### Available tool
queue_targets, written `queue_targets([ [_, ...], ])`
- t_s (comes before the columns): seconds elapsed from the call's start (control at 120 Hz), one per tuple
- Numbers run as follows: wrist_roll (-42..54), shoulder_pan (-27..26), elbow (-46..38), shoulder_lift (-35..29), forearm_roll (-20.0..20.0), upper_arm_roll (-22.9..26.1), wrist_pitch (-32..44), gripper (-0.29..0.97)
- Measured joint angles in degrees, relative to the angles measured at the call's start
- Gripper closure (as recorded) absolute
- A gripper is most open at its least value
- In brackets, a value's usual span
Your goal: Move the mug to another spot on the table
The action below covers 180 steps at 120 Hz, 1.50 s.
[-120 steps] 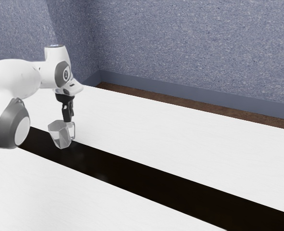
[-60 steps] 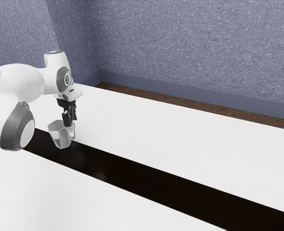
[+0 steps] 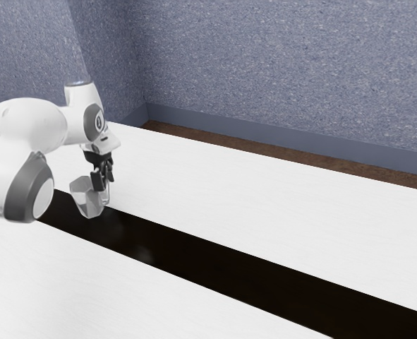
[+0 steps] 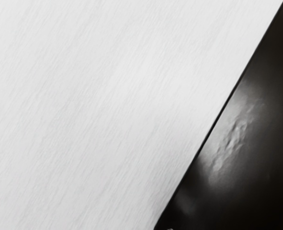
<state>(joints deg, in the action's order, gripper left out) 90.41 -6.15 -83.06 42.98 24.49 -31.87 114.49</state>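
A black strip (image 3: 215, 265) crosses the white table (image 3: 264, 191); the mug (image 3: 87, 202) sits just under my gripper (image 3: 99, 183) (its grip I cannot tell).

The exterior view's left edge crops the white robot arm (image 3: 19, 152); the black gripper (image 3: 101, 184) covers part of the translucent mug (image 3: 87, 202).

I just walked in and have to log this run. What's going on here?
A white Franka arm reaches in from the exterior view's left, with its black gripper right at the rim of a clear mug. The mug stands upright and seems to rest on the table, where the white top meets a black stripe. The pictures do not show whether the gripper has hold of the mug, which has not yet gone to another spot.
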Motion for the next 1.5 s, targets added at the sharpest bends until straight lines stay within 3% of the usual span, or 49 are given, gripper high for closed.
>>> queue_targets([
  [0.767, -3.16, -0.05, -1.21, 0.19, -0.06, -1.43, 1.14, 0.0],
  [1.108, -4.26, -0.09, -1.42, 0.18, 0.39, -1.66, 1.75, 0.44],
  [1.5, -5.0, -0.12, -1.22, -0.46, 0.14, -1.68, 1.84, 0.6],
])
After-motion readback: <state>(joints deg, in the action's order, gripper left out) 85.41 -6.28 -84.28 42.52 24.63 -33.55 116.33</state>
